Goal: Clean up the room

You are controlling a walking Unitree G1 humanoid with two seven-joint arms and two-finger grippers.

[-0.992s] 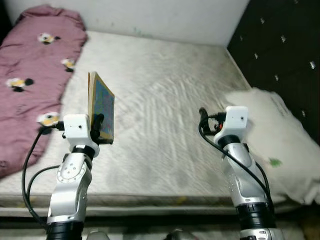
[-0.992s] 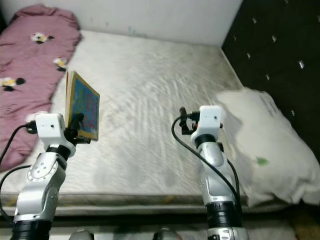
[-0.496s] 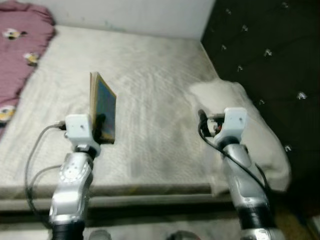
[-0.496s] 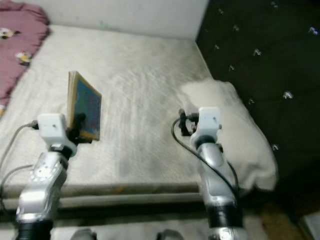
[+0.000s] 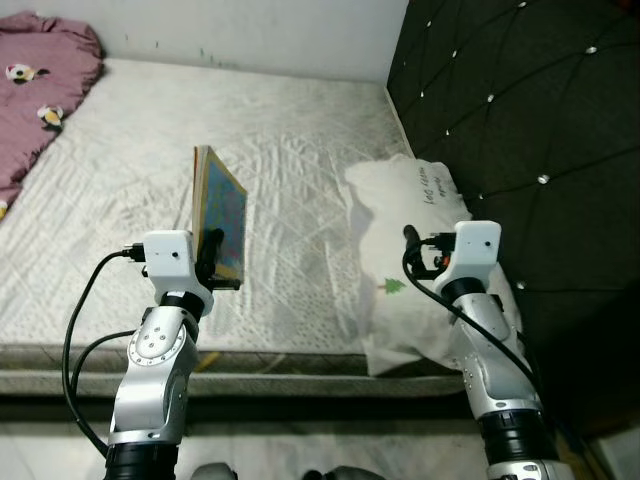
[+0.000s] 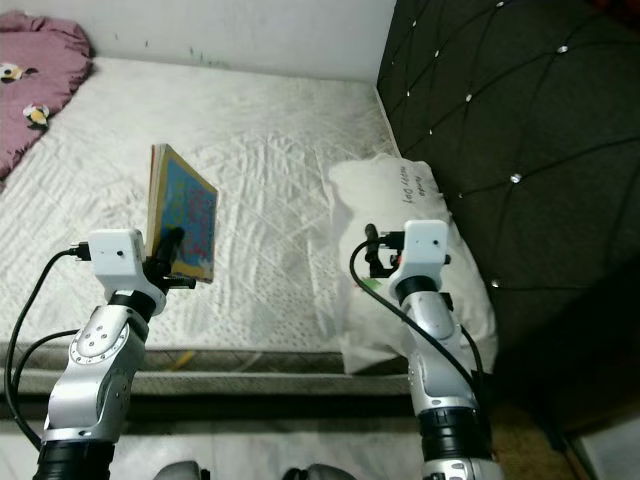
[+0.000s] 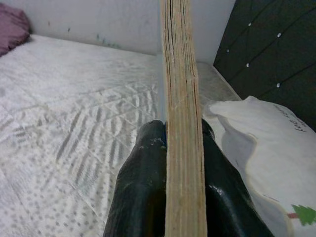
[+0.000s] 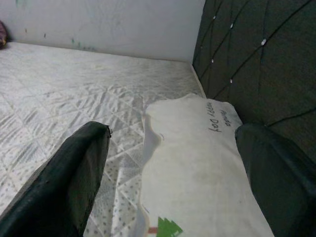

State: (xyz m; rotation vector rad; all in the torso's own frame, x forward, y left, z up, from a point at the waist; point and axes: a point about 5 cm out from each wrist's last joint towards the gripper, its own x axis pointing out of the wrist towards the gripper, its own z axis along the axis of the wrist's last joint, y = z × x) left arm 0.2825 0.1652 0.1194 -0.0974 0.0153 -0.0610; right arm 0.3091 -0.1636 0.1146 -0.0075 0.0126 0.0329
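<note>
two silver arms reach out over the near edge of a bed [image 5: 300, 170], whose bare white quilted mattress runs back to a pale wall. the left gripper [image 7: 173, 143] is clamped on a book [image 5: 221, 215], its two black fingers [image 7: 143, 187] pressed against the covers on either side; the book stands upright above the mattress, held in the air by its lower end, with a blue patterned cover facing the robot's right and its yellowed page edges turned toward the wrist camera. the right gripper [image 8: 173, 163] hangs high up, well clear of a white pillow [image 5: 410, 260], its fingers spread wide apart and holding nothing. the pillow lies on the right side of the mattress, against a black tufted headboard [image 5: 520, 120], and carries a small green tree print near its front end and some dark lettering near its far end. a pink blanket [image 5: 35, 75] with small flower-like patches lies bunched at the far left corner of the bed.
</note>
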